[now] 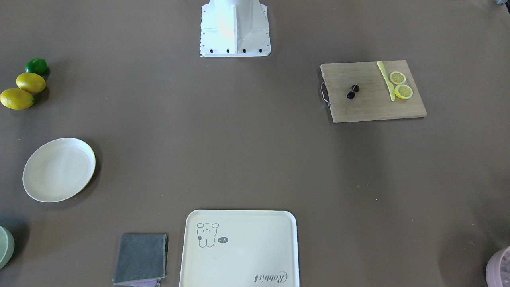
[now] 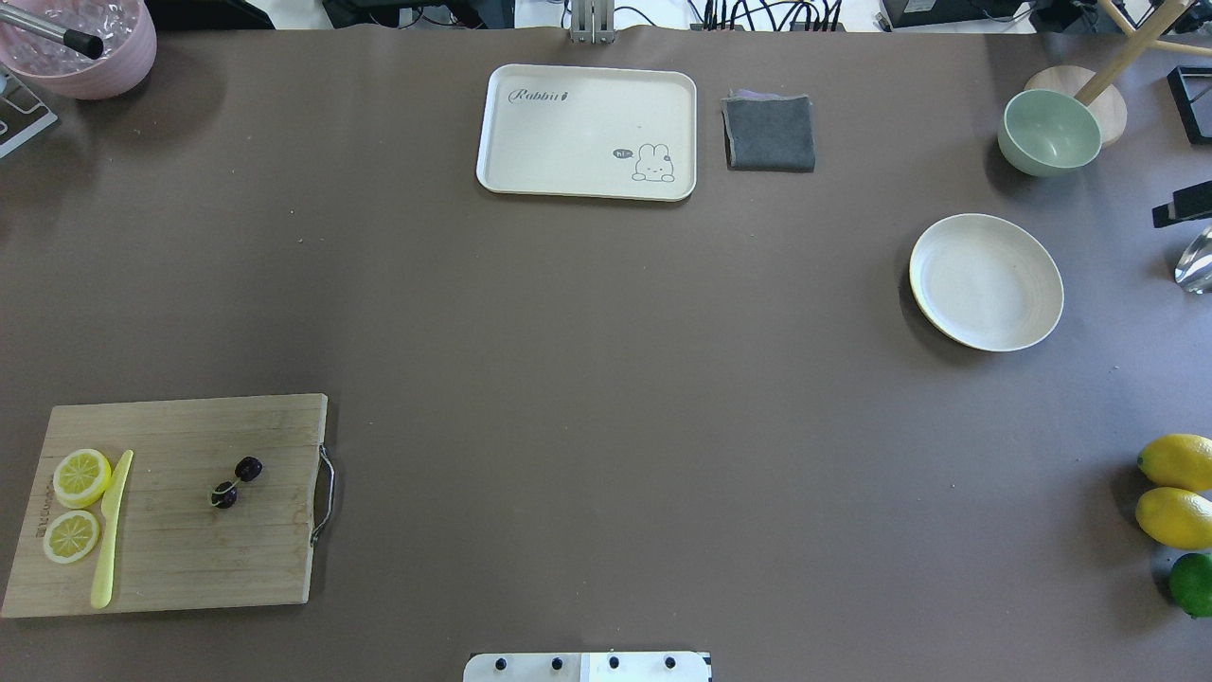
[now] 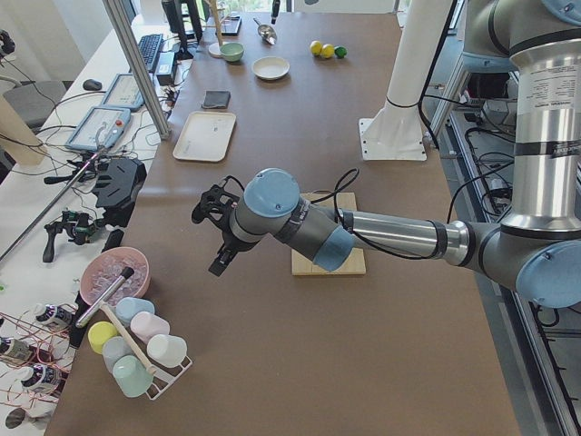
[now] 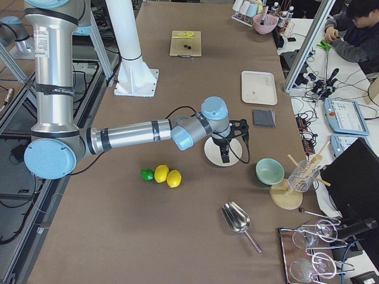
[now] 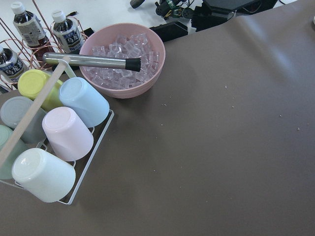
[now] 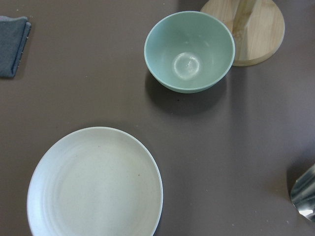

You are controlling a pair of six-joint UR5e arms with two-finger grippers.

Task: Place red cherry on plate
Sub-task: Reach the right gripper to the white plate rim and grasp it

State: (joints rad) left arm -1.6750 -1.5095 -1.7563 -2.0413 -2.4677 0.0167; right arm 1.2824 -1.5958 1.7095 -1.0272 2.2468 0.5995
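- Plainly, the pair of tiny dark red cherries joined by a thin stem lies on the rectangular wooden cutting board, apart from the two round yellow lemon slices and the pale yellow plastic knife.
- The round cream-white shallow plate sits bare, well apart on the robot's right.
- The left gripper hangs near the board and the right gripper hangs over the plate (both are wide open and hold nothing).
- Best, I judge, to descend straight, straddle one cherry, and close gently so it does not roll.
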